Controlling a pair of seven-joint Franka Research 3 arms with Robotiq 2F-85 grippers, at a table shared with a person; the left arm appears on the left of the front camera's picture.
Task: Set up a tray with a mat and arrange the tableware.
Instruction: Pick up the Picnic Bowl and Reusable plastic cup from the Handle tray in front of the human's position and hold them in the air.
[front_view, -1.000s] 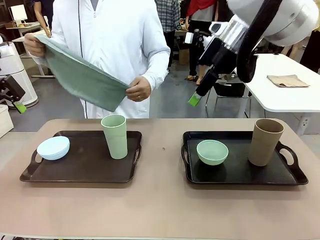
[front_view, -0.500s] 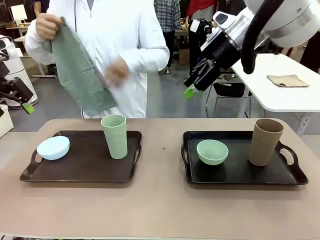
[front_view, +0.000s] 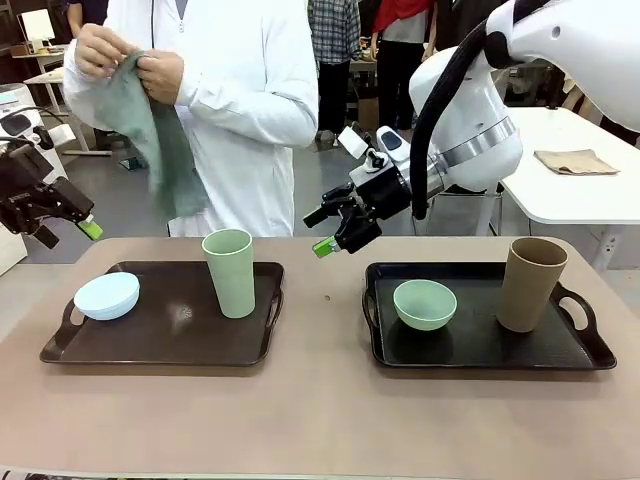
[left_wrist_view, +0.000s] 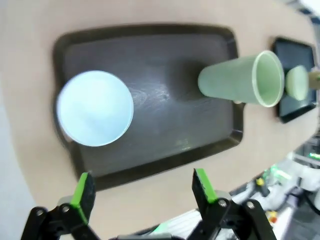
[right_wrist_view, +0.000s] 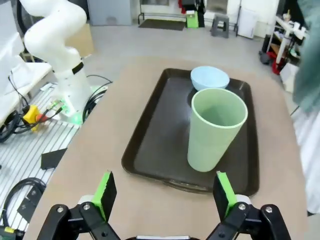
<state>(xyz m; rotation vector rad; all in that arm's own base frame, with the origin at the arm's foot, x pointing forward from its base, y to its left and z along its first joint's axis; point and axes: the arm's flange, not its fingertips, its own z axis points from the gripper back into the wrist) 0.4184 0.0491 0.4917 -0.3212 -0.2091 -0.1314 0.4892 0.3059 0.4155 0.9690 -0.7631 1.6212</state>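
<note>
Two trays loaded, mat off the table.
Left tray (front_view: 160, 345) carries the pale blue bowl (front_view: 106, 295) and the upright pale green tumbler (front_view: 230, 272). Right tray (front_view: 480, 352) carries the mint bowl (front_view: 424, 303) and the tan tumbler (front_view: 532, 284). Left gripper (left_wrist_view: 142, 189) hangs above the left tray's outer end and right gripper (right_wrist_view: 165, 192) between the trays, both spread wide and empty. Beyond, a person's hands (front_view: 160, 75) bunch the green mat (front_view: 165, 160) at chest height. The right wrist view cuts the mat off at its edge.

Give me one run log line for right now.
left gripper: open, empty, aimed at left tray | right gripper: open, empty, facing pale green tumbler | person's hands: holding green mat
</note>
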